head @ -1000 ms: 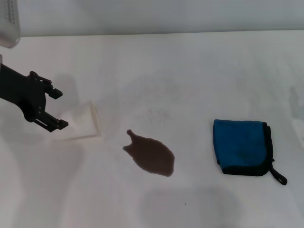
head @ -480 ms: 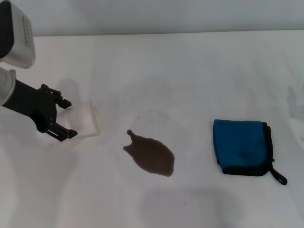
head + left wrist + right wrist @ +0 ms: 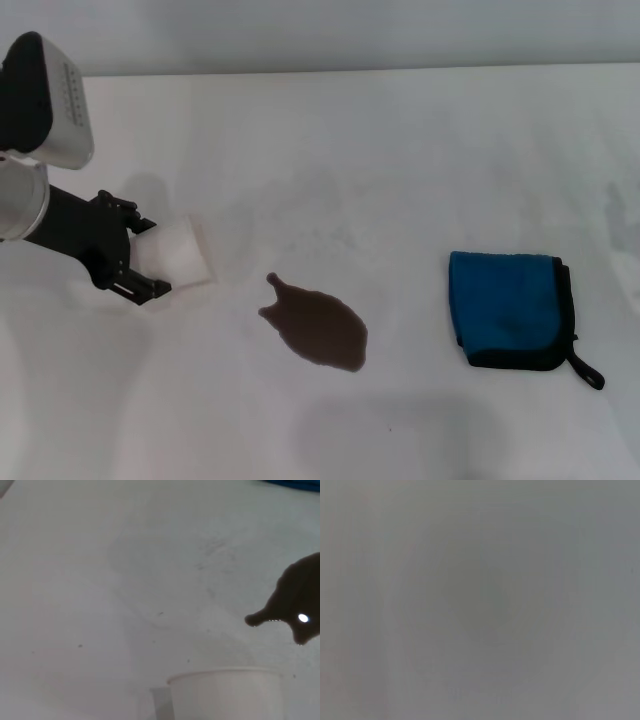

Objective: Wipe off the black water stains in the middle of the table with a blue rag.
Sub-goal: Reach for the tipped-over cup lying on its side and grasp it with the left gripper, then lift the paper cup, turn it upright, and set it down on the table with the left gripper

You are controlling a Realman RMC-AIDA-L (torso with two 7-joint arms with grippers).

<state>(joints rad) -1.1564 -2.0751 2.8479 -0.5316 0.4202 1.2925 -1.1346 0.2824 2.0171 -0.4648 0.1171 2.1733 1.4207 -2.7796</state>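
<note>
Blue rag (image 3: 510, 309) lies flat on the white desk (image 3: 400, 150), untouched, just right of the black water stains (image 3: 318, 328) at mid-desk. Left gripper (image 3: 143, 256) sits at the desk's left, its fingers spread around a white paper cup (image 3: 178, 254), well apart from the rag. Judged: part the cup cleanly without tipping it toward the puddle. Right gripper is out of sight.

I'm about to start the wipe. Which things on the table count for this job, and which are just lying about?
For the job:
- blue rag, lying toward the right, untouched
- black water stains, one puddle mid-table
- table

Also for the job:
- white paper cup, on its side, with the left gripper open around it

The right gripper is out of view.
</note>
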